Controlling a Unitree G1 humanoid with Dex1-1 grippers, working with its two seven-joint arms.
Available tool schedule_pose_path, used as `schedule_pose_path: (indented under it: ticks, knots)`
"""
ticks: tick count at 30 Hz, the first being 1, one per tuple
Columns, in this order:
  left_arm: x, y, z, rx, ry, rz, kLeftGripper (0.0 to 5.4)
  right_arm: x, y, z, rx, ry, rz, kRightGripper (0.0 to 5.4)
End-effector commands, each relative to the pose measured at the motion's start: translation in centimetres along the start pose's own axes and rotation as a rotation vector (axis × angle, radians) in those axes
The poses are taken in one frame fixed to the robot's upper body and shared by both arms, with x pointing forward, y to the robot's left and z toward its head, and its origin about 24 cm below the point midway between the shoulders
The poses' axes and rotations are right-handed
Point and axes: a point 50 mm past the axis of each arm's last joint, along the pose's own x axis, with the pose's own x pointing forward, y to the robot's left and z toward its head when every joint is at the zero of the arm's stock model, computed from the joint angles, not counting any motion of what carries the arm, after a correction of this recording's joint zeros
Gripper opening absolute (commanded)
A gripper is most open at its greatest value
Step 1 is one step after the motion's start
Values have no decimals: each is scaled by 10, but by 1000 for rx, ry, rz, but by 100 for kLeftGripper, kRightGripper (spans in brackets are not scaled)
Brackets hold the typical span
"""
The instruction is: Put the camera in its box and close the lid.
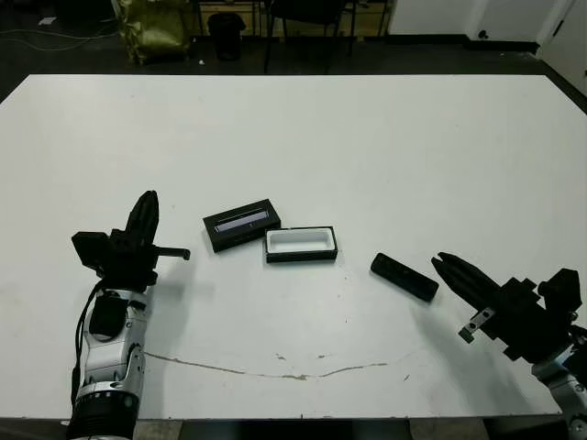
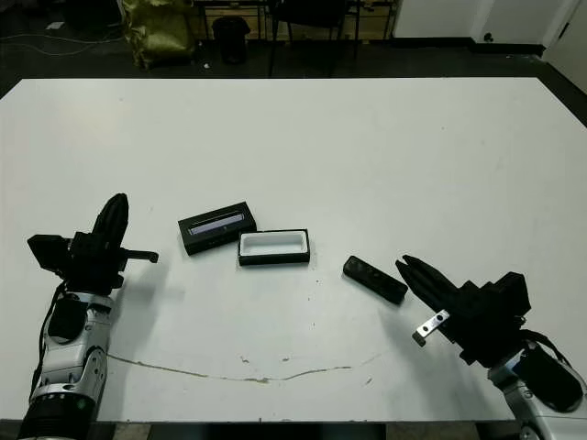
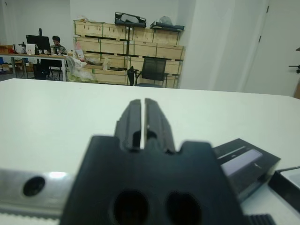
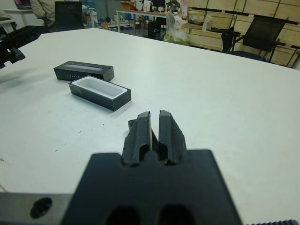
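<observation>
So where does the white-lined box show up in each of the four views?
Left eye: the box sits at table centre, just right of the lid.
Right eye: the box is again centre, right of the lid.
Left wrist: only a corner shows at the picture's edge.
Right wrist: the box lies ahead of the fingers.
Shared landmark: the lid with its grey strip.

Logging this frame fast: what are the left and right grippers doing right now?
Left gripper: jaws shut, holding nothing.
Right gripper: jaws shut, holding nothing, beside the camera.
</observation>
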Motion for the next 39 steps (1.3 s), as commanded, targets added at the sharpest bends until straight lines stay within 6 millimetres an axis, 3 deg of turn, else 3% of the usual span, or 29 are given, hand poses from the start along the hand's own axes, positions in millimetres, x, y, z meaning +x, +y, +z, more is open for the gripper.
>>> schedule_pose_path:
  ticks: [1,21,31,39]
  knots:
    - [-4,2,-5,-15,35,10,0,-1,0,-4,-29,12,-2,1]
    - [-4,3,-5,0,32,6,0,-2,2,1,-21,35,-17,1]
    - [-4,2,-5,-3,35,11,0,2,6,6,20,-53,-23,1]
    - [-4,1,-6,0,30,-5,0,24,13,21,4,-202,-308,1]
